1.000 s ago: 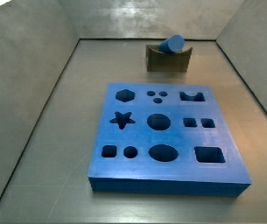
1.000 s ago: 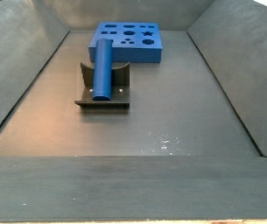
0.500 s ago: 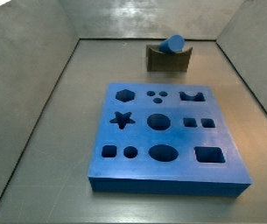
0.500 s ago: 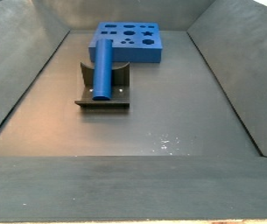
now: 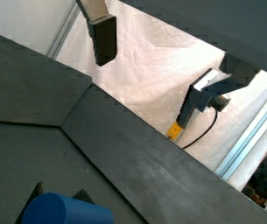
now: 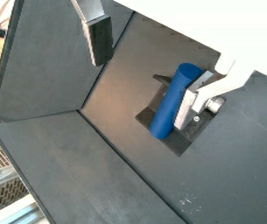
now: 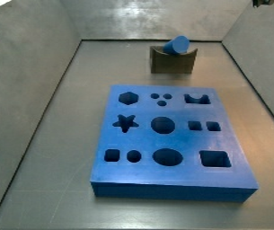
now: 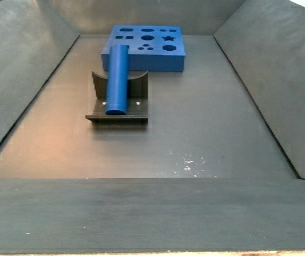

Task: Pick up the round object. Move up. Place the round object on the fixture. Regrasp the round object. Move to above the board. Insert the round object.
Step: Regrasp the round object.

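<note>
The round object, a slim blue cylinder peg [image 7: 178,44], lies tilted in the notch of the olive-brown fixture [image 7: 172,64] at the back of the bin. It shows lengthwise in a side view [image 8: 116,80] and in both wrist views [image 6: 174,101] [image 5: 63,210]. The blue board [image 7: 175,184] with many shaped holes lies on the floor; it also shows in a side view [image 8: 148,63]. My gripper [image 6: 159,66] is open and empty, high above the peg and fixture. Its fingers [image 6: 98,39] stand wide apart. A dark bit of it shows at the upper corner [image 7: 261,3].
Grey sloping bin walls [image 7: 31,81] enclose the floor. The fixture's dark base plate [image 8: 119,116] lies under the peg. Outside the bin, a wrist view shows white sheeting [image 5: 159,61] and something yellow.
A dark bit of the gripper has come into the upper right corner of a side view. The peg, fixture and board have not moved.
</note>
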{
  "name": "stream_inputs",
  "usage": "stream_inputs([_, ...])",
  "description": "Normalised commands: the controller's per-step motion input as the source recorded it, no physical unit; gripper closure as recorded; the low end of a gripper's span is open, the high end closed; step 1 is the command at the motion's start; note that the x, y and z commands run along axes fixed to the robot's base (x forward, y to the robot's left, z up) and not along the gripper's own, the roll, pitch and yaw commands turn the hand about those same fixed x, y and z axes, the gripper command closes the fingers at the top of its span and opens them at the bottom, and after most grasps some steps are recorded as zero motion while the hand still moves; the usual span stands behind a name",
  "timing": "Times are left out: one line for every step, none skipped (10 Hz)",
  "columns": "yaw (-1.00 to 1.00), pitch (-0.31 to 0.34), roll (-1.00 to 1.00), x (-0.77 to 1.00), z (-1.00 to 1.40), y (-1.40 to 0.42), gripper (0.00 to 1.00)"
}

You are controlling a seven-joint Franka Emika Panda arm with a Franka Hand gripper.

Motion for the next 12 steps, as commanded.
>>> stream_inputs([0.23, -0.001, 0.09, 0.04, -1.00, 0.05, 0.00])
stream_inputs([0.21, -0.029, 0.09, 0.05, -1.00, 0.04, 0.00])
stream_inputs([0.17, -0.087, 0.09, 0.06, -1.00, 0.04, 0.00])
stream_inputs([0.14, -0.115, 0.08, 0.07, -1.00, 0.04, 0.00])
stream_inputs([0.09, -0.140, 0.07, 0.08, -1.00, 0.03, 0.00])
stream_inputs([0.05, -0.145, 0.06, 0.09, -1.00, 0.03, 0.00])
stream_inputs([0.01, -0.137, 0.06, 0.10, -1.00, 0.03, 0.00])
stream_inputs([-0.01, -0.128, 0.06, 0.10, -1.00, 0.03, 0.00])
stream_inputs([-0.04, -0.104, 0.06, 0.10, -0.93, 0.02, 0.00])
stream_inputs([-0.05, -0.080, 0.06, 0.09, -0.76, 0.01, 0.00])
stream_inputs([-0.06, -0.045, 0.06, 0.07, -0.54, 0.01, 0.00])
stream_inputs([-0.05, -0.033, 0.06, 0.07, -0.44, 0.00, 0.00])
